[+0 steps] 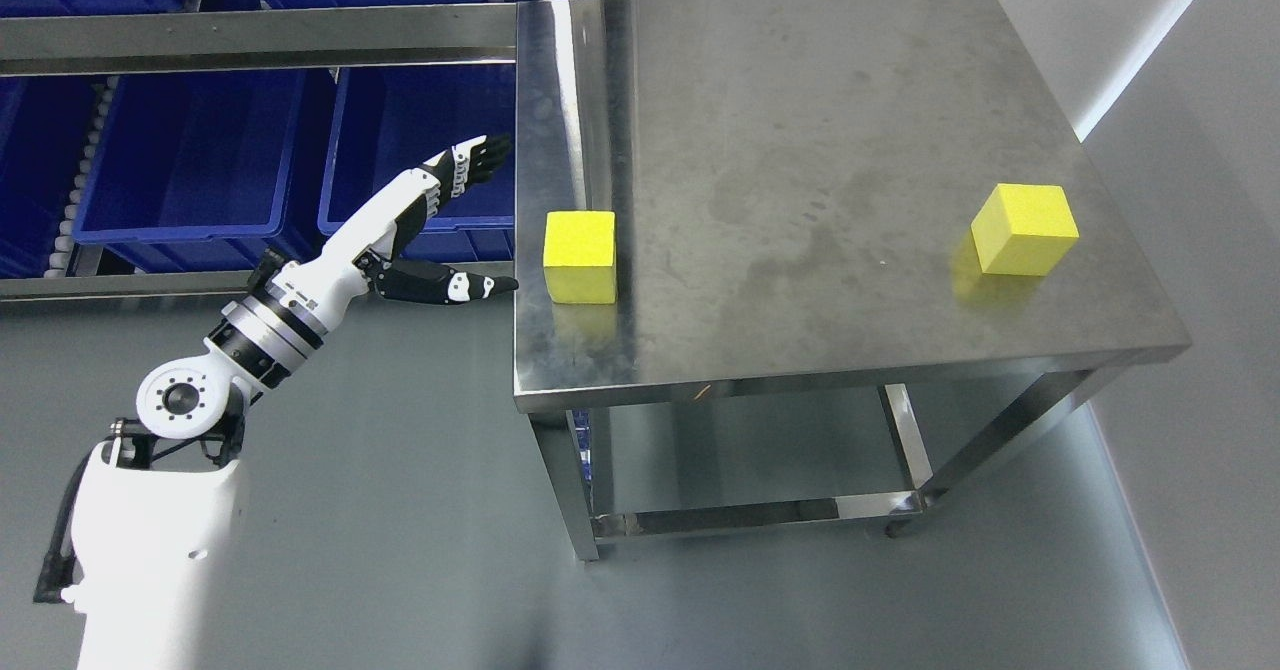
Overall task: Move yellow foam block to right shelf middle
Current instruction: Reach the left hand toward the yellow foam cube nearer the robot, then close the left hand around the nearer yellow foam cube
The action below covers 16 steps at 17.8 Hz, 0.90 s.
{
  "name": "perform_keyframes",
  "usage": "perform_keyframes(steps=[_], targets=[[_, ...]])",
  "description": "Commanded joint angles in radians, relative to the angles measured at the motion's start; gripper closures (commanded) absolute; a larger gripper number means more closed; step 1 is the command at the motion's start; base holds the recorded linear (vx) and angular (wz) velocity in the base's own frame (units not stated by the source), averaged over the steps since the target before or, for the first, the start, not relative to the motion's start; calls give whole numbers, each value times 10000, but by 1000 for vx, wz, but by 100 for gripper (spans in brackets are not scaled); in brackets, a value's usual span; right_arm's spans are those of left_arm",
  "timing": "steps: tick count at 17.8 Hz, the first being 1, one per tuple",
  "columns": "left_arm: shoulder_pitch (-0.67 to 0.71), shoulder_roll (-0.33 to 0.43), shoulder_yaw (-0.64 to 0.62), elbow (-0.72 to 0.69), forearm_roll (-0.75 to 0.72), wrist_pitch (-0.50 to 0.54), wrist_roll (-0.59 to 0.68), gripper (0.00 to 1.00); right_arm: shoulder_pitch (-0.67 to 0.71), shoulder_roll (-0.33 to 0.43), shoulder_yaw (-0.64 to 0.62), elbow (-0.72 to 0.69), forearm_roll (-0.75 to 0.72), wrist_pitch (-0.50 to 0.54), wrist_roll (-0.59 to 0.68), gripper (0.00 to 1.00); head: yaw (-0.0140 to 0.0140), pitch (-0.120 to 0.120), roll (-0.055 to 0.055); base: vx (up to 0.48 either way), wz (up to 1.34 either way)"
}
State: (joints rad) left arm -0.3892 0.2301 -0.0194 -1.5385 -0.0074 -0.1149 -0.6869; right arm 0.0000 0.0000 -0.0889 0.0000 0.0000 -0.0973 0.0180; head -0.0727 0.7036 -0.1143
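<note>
Reaching left hand (420,240), fingers (480,158) spread, beside nearer yellow block (580,255).

The left arm (150,510) is cut off by the bottom edge of the picture, so its upper part does not show. The blue bins (190,165) on the rack are cut by the top and left edges, and a metal rail (260,38) hides part of them. The bench (800,150) hides most of its own lower shelf (760,515) and the upper parts of its legs. The far sides of both yellow foam blocks, the near one (580,255) and the far one (1024,228), are turned away from the camera.
</note>
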Motion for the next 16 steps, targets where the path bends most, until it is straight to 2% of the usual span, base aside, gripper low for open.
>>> perform_keyframes(steps=[1,6,16], targets=[[-1046,308,-1262,1928,-371,90,-233,0,-16,-175,0,-175,0,7,4,0,0,0,0,0,0],[-1783,-413,-1707,3387,-447,90,-708,0,-31,-175,0,-175,0,7,4,0,0,0,0,0,0],[-2244,-844,-2260,4693,-816,75,-1000,2,-31,-175,0,-175,0,7,4,0,0,0,0,0,0]])
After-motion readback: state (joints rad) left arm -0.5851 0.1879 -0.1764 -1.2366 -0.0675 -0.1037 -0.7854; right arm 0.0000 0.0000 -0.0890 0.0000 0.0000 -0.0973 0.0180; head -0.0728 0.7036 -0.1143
